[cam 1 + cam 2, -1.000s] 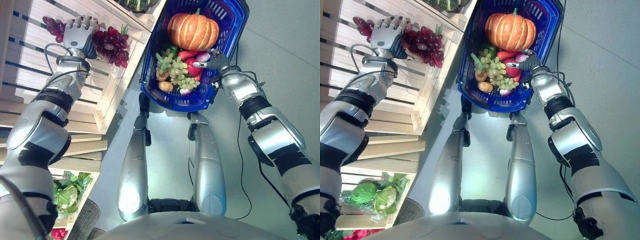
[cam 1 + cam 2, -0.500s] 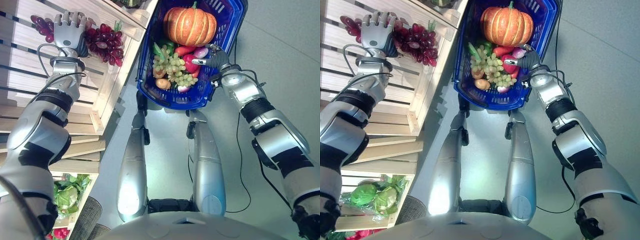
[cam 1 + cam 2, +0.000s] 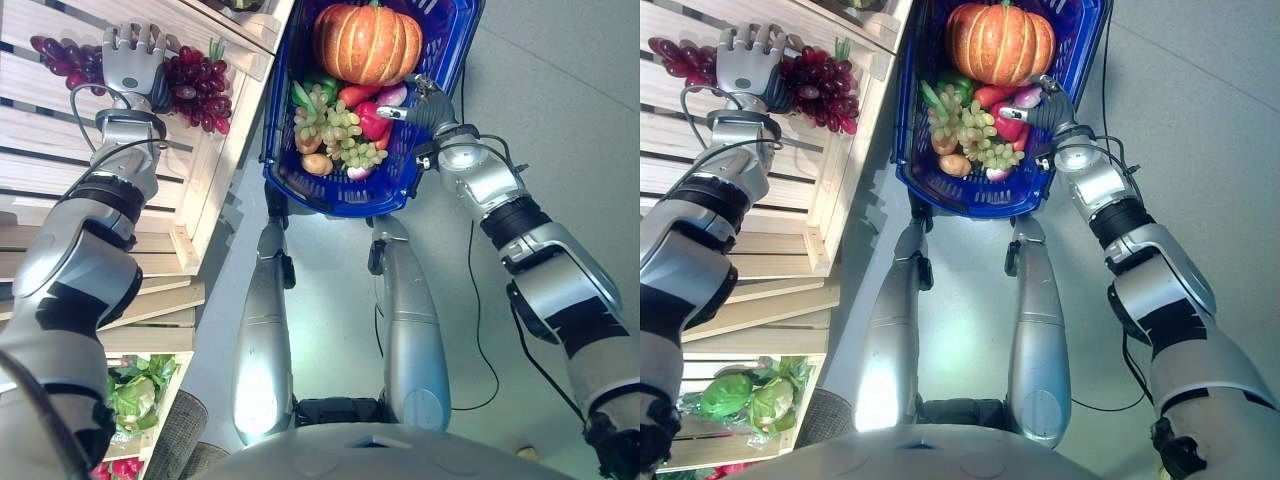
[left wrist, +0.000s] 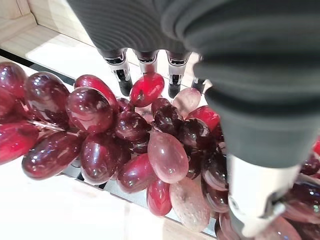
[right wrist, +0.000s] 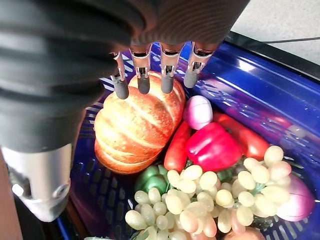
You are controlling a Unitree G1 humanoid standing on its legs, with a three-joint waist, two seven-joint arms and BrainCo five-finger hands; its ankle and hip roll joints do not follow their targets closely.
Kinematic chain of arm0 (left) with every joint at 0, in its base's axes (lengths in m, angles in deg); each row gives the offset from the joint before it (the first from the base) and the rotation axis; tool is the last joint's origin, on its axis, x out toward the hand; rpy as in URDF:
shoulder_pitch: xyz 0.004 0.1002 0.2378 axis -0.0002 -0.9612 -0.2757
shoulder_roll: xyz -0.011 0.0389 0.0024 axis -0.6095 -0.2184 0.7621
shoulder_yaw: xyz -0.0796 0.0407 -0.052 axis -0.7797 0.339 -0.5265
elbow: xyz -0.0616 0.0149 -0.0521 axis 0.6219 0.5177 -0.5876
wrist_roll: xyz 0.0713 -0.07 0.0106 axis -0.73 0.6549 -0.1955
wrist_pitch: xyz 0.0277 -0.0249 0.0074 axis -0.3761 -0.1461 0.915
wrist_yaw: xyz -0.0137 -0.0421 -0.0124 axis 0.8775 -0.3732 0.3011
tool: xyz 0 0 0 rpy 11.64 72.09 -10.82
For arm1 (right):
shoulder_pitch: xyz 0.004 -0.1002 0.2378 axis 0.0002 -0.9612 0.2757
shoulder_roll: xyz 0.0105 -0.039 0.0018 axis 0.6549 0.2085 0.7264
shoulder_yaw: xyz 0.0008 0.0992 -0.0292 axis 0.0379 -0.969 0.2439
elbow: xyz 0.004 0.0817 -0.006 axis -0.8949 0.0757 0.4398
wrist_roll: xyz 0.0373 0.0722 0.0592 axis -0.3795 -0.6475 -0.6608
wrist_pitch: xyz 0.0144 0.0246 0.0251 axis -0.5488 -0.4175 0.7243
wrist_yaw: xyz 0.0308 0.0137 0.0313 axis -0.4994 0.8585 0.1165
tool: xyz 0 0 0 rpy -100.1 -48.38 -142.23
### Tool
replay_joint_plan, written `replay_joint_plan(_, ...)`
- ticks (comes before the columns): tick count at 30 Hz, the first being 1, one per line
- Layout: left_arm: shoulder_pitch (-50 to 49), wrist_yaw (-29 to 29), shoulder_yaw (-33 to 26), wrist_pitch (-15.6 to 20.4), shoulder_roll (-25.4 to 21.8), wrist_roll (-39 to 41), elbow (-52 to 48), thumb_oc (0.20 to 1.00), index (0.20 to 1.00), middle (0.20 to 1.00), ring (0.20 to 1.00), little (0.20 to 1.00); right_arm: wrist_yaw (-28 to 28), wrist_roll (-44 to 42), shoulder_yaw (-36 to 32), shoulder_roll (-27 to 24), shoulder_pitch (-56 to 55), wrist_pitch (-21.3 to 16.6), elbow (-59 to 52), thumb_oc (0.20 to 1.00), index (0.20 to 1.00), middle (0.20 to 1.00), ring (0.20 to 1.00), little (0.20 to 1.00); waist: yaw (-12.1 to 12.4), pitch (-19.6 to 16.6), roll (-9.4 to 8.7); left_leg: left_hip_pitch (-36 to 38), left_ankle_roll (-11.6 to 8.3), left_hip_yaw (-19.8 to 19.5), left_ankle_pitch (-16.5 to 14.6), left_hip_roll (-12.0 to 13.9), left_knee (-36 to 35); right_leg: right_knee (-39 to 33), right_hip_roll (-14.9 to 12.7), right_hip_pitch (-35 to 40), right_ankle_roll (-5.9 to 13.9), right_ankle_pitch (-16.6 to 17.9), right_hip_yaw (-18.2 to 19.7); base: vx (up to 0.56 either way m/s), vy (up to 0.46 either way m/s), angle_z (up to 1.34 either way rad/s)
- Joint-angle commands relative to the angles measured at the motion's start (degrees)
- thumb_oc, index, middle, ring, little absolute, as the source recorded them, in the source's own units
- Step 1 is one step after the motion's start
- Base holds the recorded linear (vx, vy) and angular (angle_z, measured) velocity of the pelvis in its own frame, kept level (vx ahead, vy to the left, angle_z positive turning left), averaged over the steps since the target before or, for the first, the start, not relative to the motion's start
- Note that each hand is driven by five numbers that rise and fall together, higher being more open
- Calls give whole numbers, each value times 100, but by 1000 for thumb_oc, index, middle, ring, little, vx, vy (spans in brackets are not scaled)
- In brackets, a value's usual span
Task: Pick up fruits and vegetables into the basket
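Fingers of the left robot hand (image 3: 133, 62) are reaching straight out over a bunch of red grapes (image 3: 196, 92) on a wooden shelf (image 3: 60, 170); in the left wrist view the dark fingertips (image 4: 123, 86) are lying at the far side of the bunch and the thumb (image 4: 252, 200) is sitting on the near side, uncurled, with nothing clamped yet. The same bunch of red grapes (image 3: 62, 58) is showing on both sides of the hand.

Across from it, the right robot hand (image 3: 425, 108) is resting at the rim of a blue basket (image 3: 440, 60). Whether its fingers are gripping the rim I cannot tell; in the right wrist view they are pointing straight out above the load.

Inside the basket a pumpkin (image 3: 367, 43) is sitting at the far end, with a bunch of green grapes (image 3: 335, 128), a red pepper (image 3: 367, 121) and a purple onion (image 3: 392, 95) packed nearer. Lettuce (image 3: 745, 395) is lying on a lower shelf.
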Motion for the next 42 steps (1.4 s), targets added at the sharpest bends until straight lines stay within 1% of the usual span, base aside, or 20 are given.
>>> replay_joint_plan(1, -29, 1, -364, -230, 19, -183, 392, 1000, 1000, 1000, 1000, 1000, 133, -134, -68, -126, -207, -176, -322, 1000, 1000, 1000, 1000, 1000, -62, -161, -47, -317, 191, 291, -198, -385, 293, -355, 467, 279, 192, -99, -298, 0, 0, 0)
replay_joint_plan(2, -34, -18, -367, -237, 23, -200, 402, 953, 953, 953, 953, 953, 144, -145, -67, -124, -213, -175, -334, 1000, 1000, 1000, 1000, 1000, -63, -161, -52, -321, 191, 289, -199, -386, 297, -359, 467, 278, 191, -96, -299, 0, 0, 0)
replay_joint_plan(3, -40, -42, -362, -238, 23, -209, 417, 793, 793, 793, 793, 793, 153, -151, -67, -123, -215, -177, -343, 1000, 1000, 1000, 1000, 1000, -65, -161, -56, -328, 187, 288, -198, -385, 302, -362, 469, 272, 194, -88, -296, 0, 0, 0)
replay_joint_plan(5, -45, -81, -351, -233, 32, -216, 455, 598, 598, 598, 598, 598, 154, -152, -77, -121, -221, -202, -346, 1000, 1000, 1000, 1000, 1000, -66, -161, -63, -360, 185, 274, -200, -386, 311, -359, 472, 242, 196, -80, -289, 0, 0, 0)
replay_joint_plan(7, -52, -140, -348, -237, 42, -248, 474, 485, 485, 485, 485, 485, 155, -148, -92, -114, -240, -208, -364, 1000, 1000, 1000, 1000, 1000, -69, -161, -75, -372, 185, 272, -201, -383, 323, -352, 473, 233, 199, -74, -287, 0, 0, 0)
replay_joint_plan(8, -58, -167, -350, -245, 45, -266, 469, 464, 464, 464, 464, 464, 171, -143, -98, -108, -236, -177, -396, 1000, 1000, 1000, 1000, 1000, -69, -161, -78, -368, 182, 273, -200, -381, 315, -356, 475, 235, 201, -71, -287, 0, 0, 0)
replay_joint_plan(10, -78, -203, -346, -258, 61, -247, 498, 470, 470, 470, 470, 470, 204, -150, -92, -93, -246, -165, -426, 1000, 1000, 1000, 1000, 1000, -71, -161, -80, -374, 180, 267, -196, -382, 319, -358, 475, 229, 205, -61, -282, 0, 0, 0)
replay_joint_plan(12, -77, -254, -335, -251, 76, -251, 547, 445, 445, 445, 445, 445, 217, -154, -88, -84, -244, -175, -421, 1000, 1000, 1000, 1000, 1000, -74, -161, -84, -379, 178, 263, -198, -384, 315, -369, 471, 224, 207, -57, -282, 0, 0, 0)
replay_joint_plan(13, -98, -289, -320, -229, 86, -238, 598, 282, 282, 282, 282, 282, 213, -160, -86, -85, -242, -187, -415, 1000, 1000, 1000, 1000, 1000, -76, -161, -82, -389, 171, 264, -196, -382, 322, -374, 464, 218, 211, -52, -279, 0, 0, 0)
replay_joint_plan(14, -108, -316, -317, -223, 94, -218, 623, 200, 200, 200, 200, 200, 220, -149, -88, -75, -244, -197, -409, 1000, 1000, 1000, 1000, 1000, -76, -161, -80, -398, 171, 261, -198, -385, 325, -376, 462, 210, 213, -51, -276, 0, 0, 0)
replay_joint_plan(18, -165, -573, -285, -190, 126, -123, 686, 200, 200, 200, 200, 200, 241, -148, -89, -66, -267, -195, -436, 1000, 1000, 1000, 1000, 1000, -77, -161, -71, -397, 171, 265, -192, -389, 331, -377, 458, 217, 217, -44, -268, 0, 0, 0)
replay_joint_plan(22, -277, -563, -312, -148, 171, 207, 723, 200, 200, 200, 200, 200, 235, -146, -91, -61, -295, -240, -433, 1000, 1000, 1000, 1000, 1000, -73, -161, -56, -359, 177, 263, -175, -403, 305, -395, 459, 255, 222, -31, -264, 0, 0, 0)
replay_joint_plan(26, -361, -484, -563, 56, 195, 1919, 660, 200, 200, 200, 200, 200, 266, -218, -81, -64, -318, -261, -467, 1000, 1000, 1000, 1000, 1000, -55, -161, -35, -316, 180, 257, -176, -416, 300, -386, 447, 292, 221, -46, -267, 0, 0, 0)
replay_joint_plan(27, -419, -507, -783, 231, 211, 2664, 610, 200, 200, 200, 200, 200, 280, -260, -99, -54, -350, -259, -490, 1000, 1000, 1000, 1000, 1000, -39, -161, -28, -291, 185, 253, -175, -426, 301, -374, 445, 319, 219, -60, -275, 0, 0, 0)
replay_joint_plan(29, -528, -586, -1157, 524, 245, 3841, 517, 200, 200, 200, 200, 200, 301, -291, -140, -37, -405, -255, -524, 1000, 1000, 1000, 1000, 1000, -18, -161, -16, -263, 188, 237, -173, -447, 315, -362, 437, 349, 219, -64, -283, -5, -33, 2)
replay_joint_plan(30, -637, -715, -1498, 794, 272, 4360, 469, 200, 200, 200, 200, 200, 336, -281, -177, -6, -477, -250, -577, 1000, 1000, 1000, 1000, 1000, -2, -161, -6, -227, 195, 231, -179, -463, 312, -356, 435, 379, 217, -80, -294, -4, -31, 4)
replay_joint_plan(33, -948, -1139, -2224, 1437, 350, 5807, 315, 200, 200, 200, 200, 200, 375, -257, -280, 17, -656, -265, -688, 1000, 1000, 1000, 1000, 1000, 29, -161, 15, -134, 199, 225, -206, -490, 301, -350, 416, 459, 213, -122, -316, -2, -34, 2)
replay_joint_plan(37, -1409, -1672, -2858, 1908, 524, 7033, 6, 200, 200, 200, 200, 200, 448, -222, -373, 65, -836, -287, -776, 1000, 1000, 1000, 1000, 1000, 75, -161, 20, -59, 210, 202, -255, -520, 323, -309, 414, 524, 210, -174, -346, -6, -36, 0)
replay_joint_plan(41, -1711, -2064, -3188, 2275, 714, 8087, -307, 200, 200, 200, 200, 200, 468, -248, -404, 90, -893, -288, -836, 1000, 1000, 1000, 1000, 1000, 104, -161, 0, -10, 228, 177, -290, -521, 315, -289, 429, 564, 199, -209, -360, -5, -16, 0)
replay_joint_plan(42, -1749, -2099, -3227, 2328, 746, 8192, -359, 200, 200, 200, 200, 200, 466, -253, -407, 91, -898, -294, -833, 1000, 1000, 1000, 1000, 1000, 107, -161, 0, -8, 230, 172, -299, -523, 320, -279, 432, 562, 196, -219, -358, 0, 0, 0)
